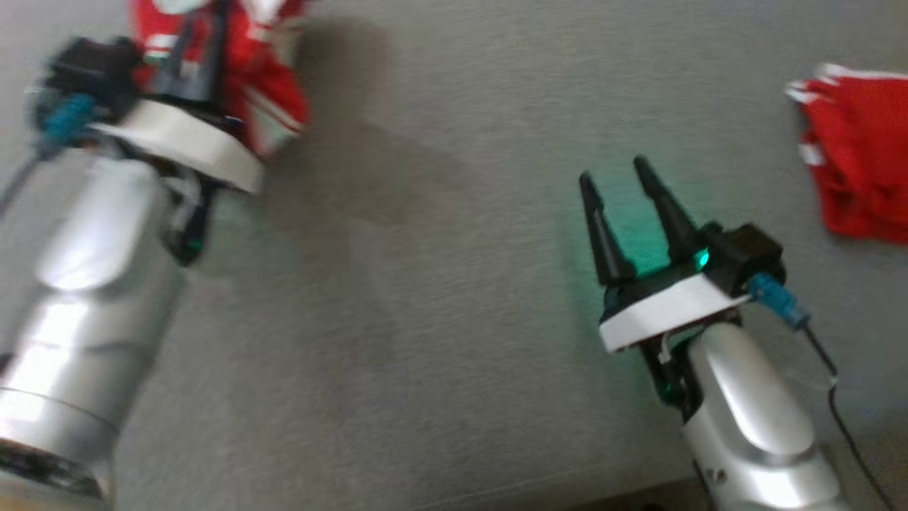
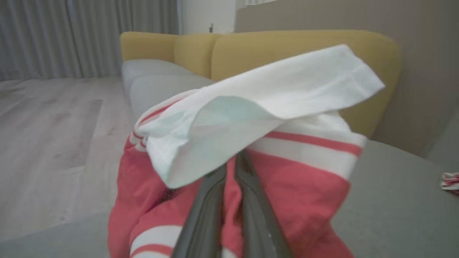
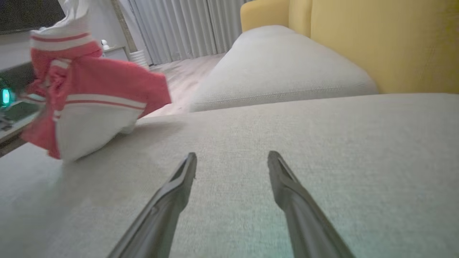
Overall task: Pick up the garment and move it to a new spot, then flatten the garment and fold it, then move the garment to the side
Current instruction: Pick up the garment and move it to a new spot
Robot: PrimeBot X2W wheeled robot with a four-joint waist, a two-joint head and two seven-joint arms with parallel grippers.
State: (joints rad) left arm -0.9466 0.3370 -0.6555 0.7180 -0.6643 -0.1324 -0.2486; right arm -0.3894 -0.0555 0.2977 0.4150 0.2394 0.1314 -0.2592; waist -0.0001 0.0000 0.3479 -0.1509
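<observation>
Clamped together on a fold of the red-and-white garment (image 2: 304, 186): left gripper (image 2: 232, 161), at the far left, cloth hanging bunched around it over the grey cushion (image 1: 425, 319). Spread wide and holding nothing: right gripper (image 1: 613, 174), at the near right, just over bare cushion. Farther right, well apart, a second red cloth (image 1: 858, 177) lying on the cushion. Beyond, a yellow backrest (image 3: 376, 43).
</observation>
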